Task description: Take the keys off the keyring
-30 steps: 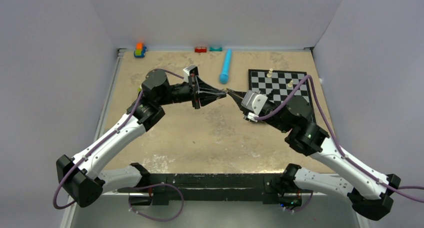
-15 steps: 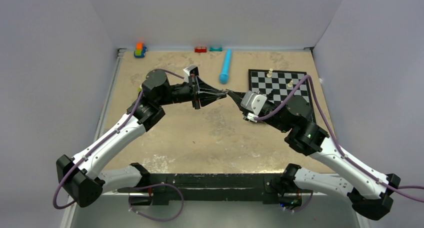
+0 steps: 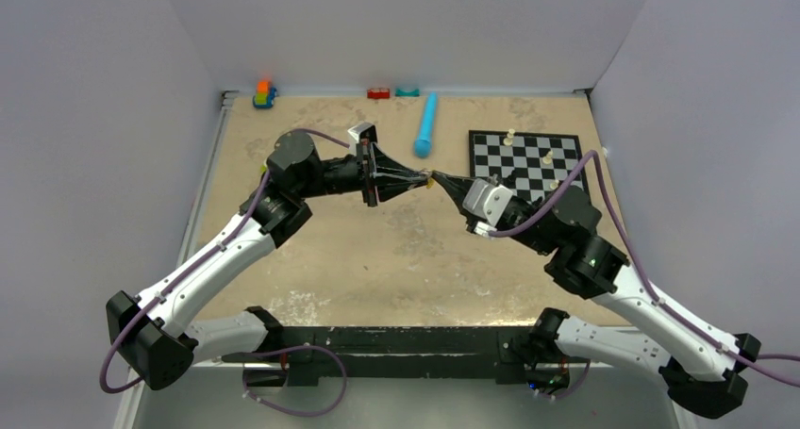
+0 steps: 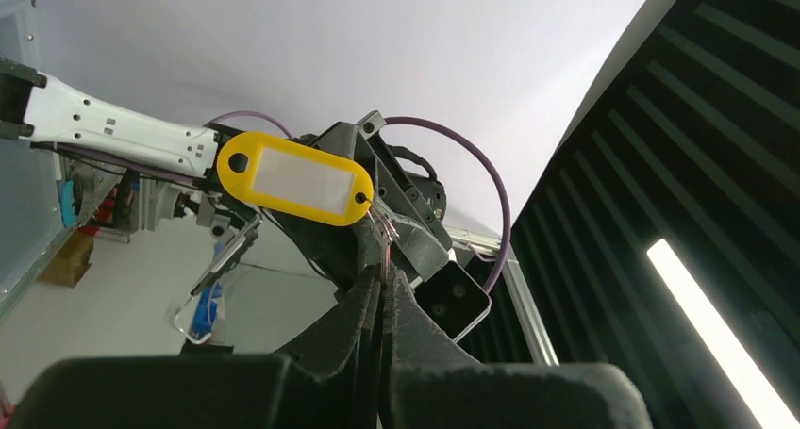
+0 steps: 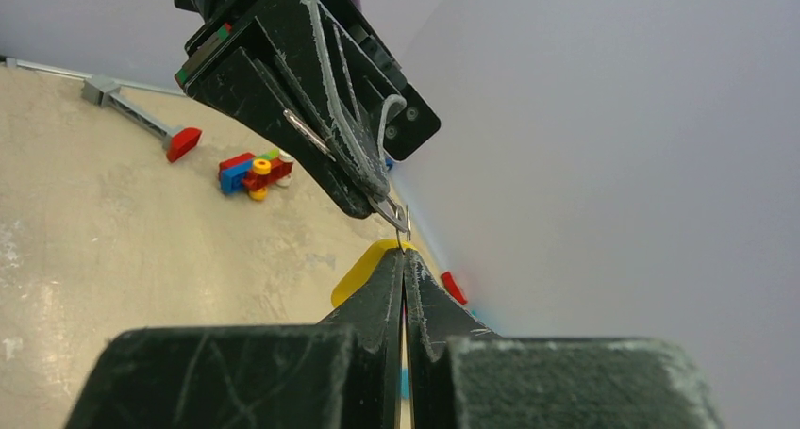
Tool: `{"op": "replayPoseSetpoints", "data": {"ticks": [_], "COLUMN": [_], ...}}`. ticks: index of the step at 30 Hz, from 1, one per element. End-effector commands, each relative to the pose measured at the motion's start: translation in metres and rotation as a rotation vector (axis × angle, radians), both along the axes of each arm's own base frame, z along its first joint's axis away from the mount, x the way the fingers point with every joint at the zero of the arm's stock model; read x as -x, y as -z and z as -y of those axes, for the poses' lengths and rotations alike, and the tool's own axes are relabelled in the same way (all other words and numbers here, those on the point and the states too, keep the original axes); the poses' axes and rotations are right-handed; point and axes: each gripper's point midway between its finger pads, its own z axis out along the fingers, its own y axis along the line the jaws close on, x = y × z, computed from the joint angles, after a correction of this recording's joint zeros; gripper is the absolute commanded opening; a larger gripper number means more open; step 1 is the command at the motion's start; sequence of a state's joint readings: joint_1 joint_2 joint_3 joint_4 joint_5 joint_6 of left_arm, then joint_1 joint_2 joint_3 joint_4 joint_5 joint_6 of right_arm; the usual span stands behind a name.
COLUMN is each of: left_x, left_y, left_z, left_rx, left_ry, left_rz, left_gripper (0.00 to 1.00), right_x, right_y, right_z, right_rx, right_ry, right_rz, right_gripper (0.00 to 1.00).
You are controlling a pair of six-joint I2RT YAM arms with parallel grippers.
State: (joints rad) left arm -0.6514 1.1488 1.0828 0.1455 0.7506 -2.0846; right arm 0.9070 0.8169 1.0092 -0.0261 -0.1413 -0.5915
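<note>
Soft, even light fills the overhead view: the sandy table [image 3: 396, 259] is brightest at mid-frame, the grey walls are flat, and only faint shadows sit close under the arms. In the left wrist view a white light strip [image 4: 722, 330] at the lower right is blown out to pure glare beside dark slats. The yellow tag [image 4: 294, 177] is crisp, while the black fingers [image 4: 341, 330] along the bottom edge are soft (too near the lens). The right wrist view is bright and diffuse, with its near fingers [image 5: 373, 306] dark and the toys [image 5: 253, 174] at upper left readable.
</note>
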Motion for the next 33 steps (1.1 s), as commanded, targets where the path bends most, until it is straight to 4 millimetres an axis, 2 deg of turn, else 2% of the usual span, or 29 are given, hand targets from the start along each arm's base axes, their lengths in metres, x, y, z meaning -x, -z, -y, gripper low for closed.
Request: {"op": "replayPoseSetpoints", "data": {"ticks": [1, 4, 6, 7, 11, 12, 13, 15, 20, 22, 26, 28, 30, 31, 33], "left_x": [0.006, 0.006, 0.005, 0.004, 0.001, 0.001, 0.001, 0.002, 0.003, 0.003, 0.005, 0.004, 0.004, 0.005, 0.008], "left_y": [-0.027, -0.029, -0.027, -0.027, -0.028, -0.029, -0.029, -0.032, -0.031, -0.032, -0.029, -0.023, -0.008, 0.002, 0.023], "left_z": [-0.007, -0.007, -0.007, -0.007, -0.008, -0.008, -0.009, -0.008, -0.008, -0.008, -0.008, -0.007, -0.005, -0.003, -0.001], "left_rx": [0.066, 0.08, 0.083, 0.086, 0.11, 0.114, 0.118, 0.126, 0.129, 0.13, 0.125, 0.112, 0.075, 0.05, -0.008], "left_ry": [0.001, -0.001, -0.004, -0.007, -0.024, -0.025, -0.025, -0.019, -0.012, -0.01, -0.004, -0.003, 0.006, 0.018, 0.048], "left_rz": [0.049, 0.049, 0.045, 0.042, 0.041, 0.045, 0.05, 0.062, 0.068, 0.069, 0.074, 0.076, 0.082, 0.085, 0.103], "left_gripper": [0.0, 0.0, 0.04, 0.09, 0.43, 0.44, 0.44, 0.37, 0.07, 0.03, 0.03, 0.06, 0.12, 0.16, 0.33], "right_x": [0.002, 0.002, 0.003, 0.003, 0.003, 0.003, 0.003, 0.003, 0.003, 0.003, 0.0, -0.004, -0.009, -0.011, -0.015], "right_y": [-0.025, -0.024, -0.024, -0.025, -0.024, -0.024, -0.024, -0.024, -0.02, -0.019, -0.013, -0.008, 0.0, 0.006, 0.027], "right_z": [0.014, 0.015, 0.016, 0.016, 0.016, 0.016, 0.016, 0.016, 0.015, 0.015, 0.017, 0.021, 0.027, 0.029, 0.029], "right_rx": [-0.065, -0.066, -0.067, -0.068, -0.068, -0.07, -0.07, -0.069, -0.073, -0.077, -0.081, -0.101, -0.166, -0.181, -0.232], "right_ry": [0.041, 0.042, 0.043, 0.043, 0.043, 0.041, 0.04, 0.039, 0.038, 0.04, 0.06, 0.09, 0.139, 0.156, 0.196], "right_rz": [0.07, 0.071, 0.07, 0.072, 0.069, 0.068, 0.067, 0.062, 0.041, 0.038, 0.003, -0.036, -0.133, -0.175, -0.343], "right_gripper": [0.0, 0.0, 0.0, 0.0, 0.0, 0.0, 0.0, 0.0, 0.0, 0.0, 0.0, 0.0, 0.0, 0.07, 0.28]}}
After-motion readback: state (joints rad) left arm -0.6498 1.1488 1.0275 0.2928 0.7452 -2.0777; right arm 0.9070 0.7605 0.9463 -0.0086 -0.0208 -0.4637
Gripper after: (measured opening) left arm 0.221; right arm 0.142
